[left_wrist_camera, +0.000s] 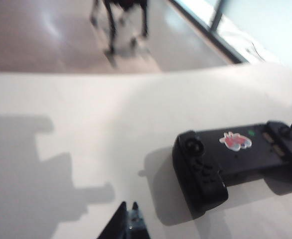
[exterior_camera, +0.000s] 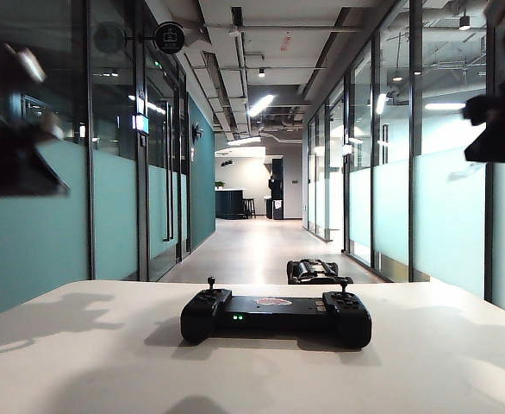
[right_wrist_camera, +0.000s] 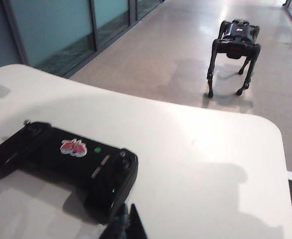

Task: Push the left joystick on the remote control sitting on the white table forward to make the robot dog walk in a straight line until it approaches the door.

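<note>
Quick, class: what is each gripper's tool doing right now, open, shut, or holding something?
Left tool: looks shut, holding nothing, above the white table short of the remote control.
Right tool: shut, empty, beside the remote control's near end.

The white table (exterior_camera: 80,362) carries only the black remote control (exterior_camera: 275,316), lying flat.

An office corridor: frosted glass partition walls (exterior_camera: 446,216) in dark frames line both sides, an exposed ceiling (exterior_camera: 270,43) carries ducts and strip lights, and a pale polished floor (exterior_camera: 252,246) runs to a reception-style counter (exterior_camera: 229,203) with stools at the far end. A round sign (exterior_camera: 168,37) projects above one glass door (exterior_camera: 162,172).
</note>
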Motion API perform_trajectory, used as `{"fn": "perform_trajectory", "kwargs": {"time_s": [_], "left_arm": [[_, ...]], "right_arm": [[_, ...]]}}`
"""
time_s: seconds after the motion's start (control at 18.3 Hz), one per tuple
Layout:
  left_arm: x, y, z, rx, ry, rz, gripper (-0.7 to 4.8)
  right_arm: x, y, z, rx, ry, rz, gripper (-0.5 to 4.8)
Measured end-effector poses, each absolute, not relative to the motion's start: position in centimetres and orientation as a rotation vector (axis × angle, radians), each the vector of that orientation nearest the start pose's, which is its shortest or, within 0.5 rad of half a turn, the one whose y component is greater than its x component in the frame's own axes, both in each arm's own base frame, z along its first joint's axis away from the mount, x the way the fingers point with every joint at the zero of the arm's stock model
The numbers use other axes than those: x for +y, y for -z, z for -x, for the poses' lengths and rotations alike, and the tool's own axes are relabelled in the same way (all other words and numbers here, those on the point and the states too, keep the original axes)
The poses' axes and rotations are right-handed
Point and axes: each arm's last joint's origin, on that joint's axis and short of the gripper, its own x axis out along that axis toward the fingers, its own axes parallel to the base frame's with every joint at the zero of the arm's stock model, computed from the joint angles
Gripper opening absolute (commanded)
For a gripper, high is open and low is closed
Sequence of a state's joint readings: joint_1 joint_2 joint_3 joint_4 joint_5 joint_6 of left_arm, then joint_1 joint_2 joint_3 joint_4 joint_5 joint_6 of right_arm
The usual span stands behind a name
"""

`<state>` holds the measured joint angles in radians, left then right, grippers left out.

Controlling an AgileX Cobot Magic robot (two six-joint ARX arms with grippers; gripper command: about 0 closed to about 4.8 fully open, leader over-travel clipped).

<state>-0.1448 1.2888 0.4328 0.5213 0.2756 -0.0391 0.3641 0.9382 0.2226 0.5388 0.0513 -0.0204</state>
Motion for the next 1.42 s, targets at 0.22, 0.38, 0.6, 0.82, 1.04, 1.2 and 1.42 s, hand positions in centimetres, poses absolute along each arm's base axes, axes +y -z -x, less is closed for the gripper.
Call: {"fn": "perform_trajectory", "kwargs": {"time_s": [0.22, 0.38, 0.6, 0.82, 1.04, 1.2, 1.42], "left_arm": [[-4.8, -17.2, -26.6, 0.392, 0.444, 0.07, -0.05], [-5.0, -16.1, -27.7, 0.396, 0.468, 0.075, -0.05], [-6.0, -15.6, -28.7, 0.382, 0.515, 0.073, -0.05], [-7.3, -15.0, -29.8, 0.389, 0.553, 0.066, -0.05], [-8.3, -14.5, -31.6, 0.396, 0.594, 0.069, -0.05], [-9.1, -13.6, -32.8, 0.413, 0.62, 0.069, -0.05], [-9.9, -13.1, -33.1, 0.425, 0.642, 0.067, -0.05]], "right_arm": [[7.1, -17.0, -18.3, 0.203, -0.329, 0.048, -0.02], [7.4, -15.6, -19.1, 0.252, -0.344, 0.032, -0.02], [7.7, -14.1, -19.8, 0.3, -0.342, 0.03, -0.02], [8.4, -13.4, -21.3, 0.33, -0.364, 0.017, -0.02], [9.7, -12.3, -23.2, 0.376, -0.383, 0.026, -0.01], [10.6, -11.1, -24.9, 0.415, -0.388, 0.033, 2.77], [11.8, -10.0, -27.3, 0.463, -0.401, 0.003, 3.38]]}}
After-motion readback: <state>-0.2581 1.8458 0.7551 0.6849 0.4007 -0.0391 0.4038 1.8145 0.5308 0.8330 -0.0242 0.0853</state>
